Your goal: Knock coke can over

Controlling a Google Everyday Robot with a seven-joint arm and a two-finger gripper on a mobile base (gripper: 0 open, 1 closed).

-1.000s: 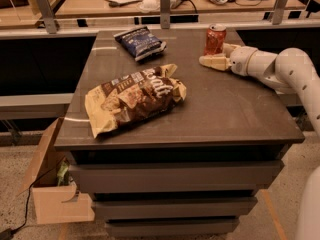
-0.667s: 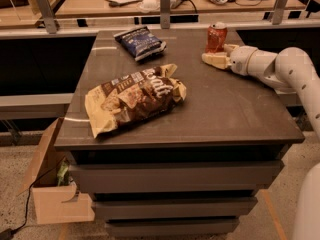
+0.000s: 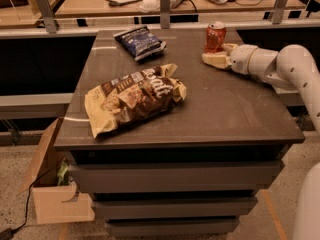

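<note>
The coke can [image 3: 215,36] is a small red-orange can with a silver top. It stands upright near the back right of the dark table [image 3: 220,109]. My gripper [image 3: 216,58] reaches in from the right on a white arm. Its pale fingers lie low on the table, around the foot of the can. It holds the can.
A large tan and brown chip bag [image 3: 134,98] lies at the table's front left. A dark blue snack bag [image 3: 139,41] lies at the back. A rail with metal posts [image 3: 165,6] runs behind the table. An open cardboard box [image 3: 52,184] stands on the floor at the left.
My gripper has crept a little toward the can's base. The can still stands upright in the same place.
</note>
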